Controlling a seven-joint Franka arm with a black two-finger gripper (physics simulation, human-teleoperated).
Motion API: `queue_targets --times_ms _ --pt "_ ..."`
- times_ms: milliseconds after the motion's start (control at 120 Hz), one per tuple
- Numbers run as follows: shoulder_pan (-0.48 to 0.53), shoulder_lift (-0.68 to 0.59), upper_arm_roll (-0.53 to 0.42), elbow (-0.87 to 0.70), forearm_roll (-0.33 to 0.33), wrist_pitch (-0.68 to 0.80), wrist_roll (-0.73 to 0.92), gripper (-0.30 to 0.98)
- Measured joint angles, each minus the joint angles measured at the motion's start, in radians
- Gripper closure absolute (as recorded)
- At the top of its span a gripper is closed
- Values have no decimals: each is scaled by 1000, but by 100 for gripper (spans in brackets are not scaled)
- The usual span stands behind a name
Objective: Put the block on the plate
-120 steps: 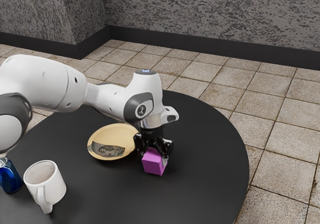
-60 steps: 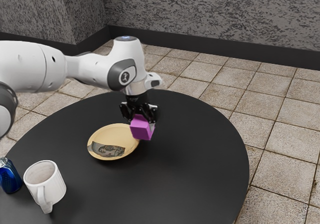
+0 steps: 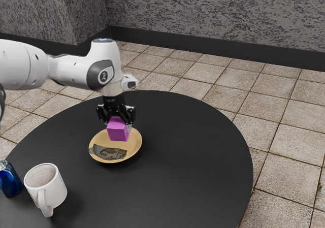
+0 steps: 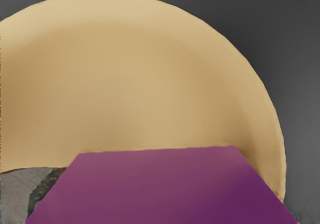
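While the gripper (image 3: 119, 126) grasps the purple block (image 3: 118, 133) over it, the tan plate (image 3: 133, 145) bears a grey picture (image 3: 109, 153).

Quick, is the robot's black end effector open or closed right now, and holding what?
Black two-finger end effector: closed, holding the purple cube-shaped block above the round tan plate.

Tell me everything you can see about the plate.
The plate is round, shallow and tan, smooth-looking, with a sloping rim. It sits upright on the black table. A gray picture of a figure covers part of it; printed or laid in, I can't tell. The jaws hold the purple block above it.
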Motion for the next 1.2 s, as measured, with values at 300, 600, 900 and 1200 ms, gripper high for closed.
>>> queue_targets --times_ms 300,600,900,1200 --pt "52 -7 -14 -54 2 23 -2 26" --pt "66 53 -26 -44 3 43 -3 26" --pt "67 64 -27 -43 5 68 1 11" --pt "65 -90 -36 -23 43 -8 5 3"
